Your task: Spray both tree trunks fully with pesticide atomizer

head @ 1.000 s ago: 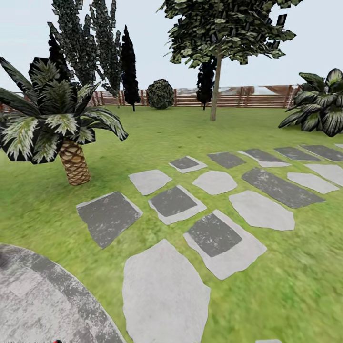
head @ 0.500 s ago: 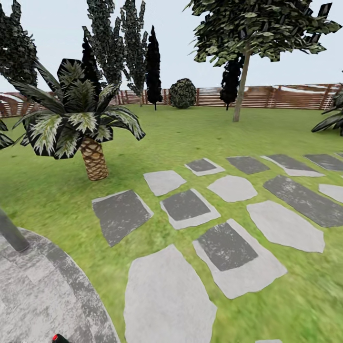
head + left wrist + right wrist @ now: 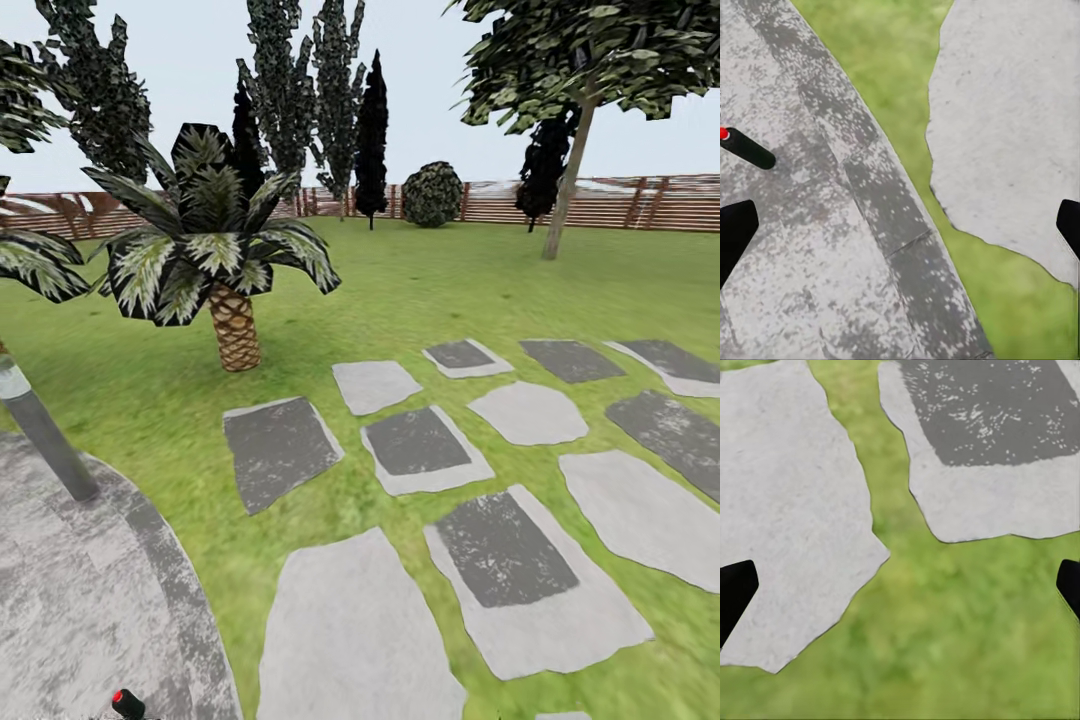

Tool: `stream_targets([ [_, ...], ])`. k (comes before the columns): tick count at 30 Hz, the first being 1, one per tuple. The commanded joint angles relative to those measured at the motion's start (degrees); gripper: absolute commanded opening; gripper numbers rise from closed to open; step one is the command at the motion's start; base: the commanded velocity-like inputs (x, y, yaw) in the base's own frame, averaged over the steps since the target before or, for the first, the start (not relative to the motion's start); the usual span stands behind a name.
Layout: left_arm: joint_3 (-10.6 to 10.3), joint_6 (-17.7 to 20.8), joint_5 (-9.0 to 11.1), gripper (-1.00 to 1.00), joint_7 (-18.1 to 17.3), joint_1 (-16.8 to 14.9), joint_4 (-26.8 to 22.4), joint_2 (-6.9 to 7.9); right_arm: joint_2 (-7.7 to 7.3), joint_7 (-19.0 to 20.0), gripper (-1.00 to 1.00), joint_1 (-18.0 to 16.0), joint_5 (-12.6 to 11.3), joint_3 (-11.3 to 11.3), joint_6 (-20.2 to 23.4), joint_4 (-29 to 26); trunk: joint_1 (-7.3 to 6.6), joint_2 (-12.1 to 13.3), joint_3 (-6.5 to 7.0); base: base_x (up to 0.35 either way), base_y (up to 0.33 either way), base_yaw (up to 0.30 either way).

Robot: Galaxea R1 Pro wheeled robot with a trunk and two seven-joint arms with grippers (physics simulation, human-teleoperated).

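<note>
Searching step: pesticide atomizer (image 3: 127, 704) is standing upright on the concrete floor (image 3: 70, 600) near the curved edge, ungrasped. Left gripper (image 3: 900, 229) is hanging wide open above the paving; right gripper (image 3: 900, 589) wide open over stepping stones (image 3: 787, 510). Next: turning further left.

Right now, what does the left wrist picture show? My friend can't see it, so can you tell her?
A small dark pesticide atomizer with a red top stands upright on the mottled grey concrete floor. The left gripper hangs above with its black jaws wide apart, holding nothing. Past the floor's curved edge come green grass and a pale stepping stone.
</note>
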Motion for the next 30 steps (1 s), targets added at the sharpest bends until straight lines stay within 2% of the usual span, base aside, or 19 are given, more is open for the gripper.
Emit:
stream_targets([
  [1, 0.12, -0.20, -0.03, 1.00, 0.04, -0.06, 0.06, -0.03, -0.01, 0.02, 1.00, -0.02, 0.01, 0.01, -0.16, 0.02, 0.02, -0.02, -0.08, 0.198, -0.250, 0.279],
  [16, 0.09, -0.21, -0.01, 1.00, 0.01, -0.07, 0.06, -0.10, 0.09, 0.03, 1.00, -0.02, -0.07, 0.01, -0.14, -0.32, 0.02, -0.02, -0.31, 0.198, -0.250, 0.279],
  [24, 0.11, -0.21, -0.01, 1.00, 0.01, -0.07, 0.06, -0.10, 1.98, 0.03, 1.00, -0.02, 0.29, 0.01, -0.19, -0.12, 0.02, -0.02, -0.74, 0.198, -0.250, 0.257],
  [30, 0.12, -0.21, 0.03, 1.00, 0.01, -0.07, 0.06, -0.10, 2.26, 0.03, 1.00, -0.02, 0.33, 0.01, -0.17, -0.10, 0.02, -0.02, -1.06, 0.198, -0.250, 0.252],
])
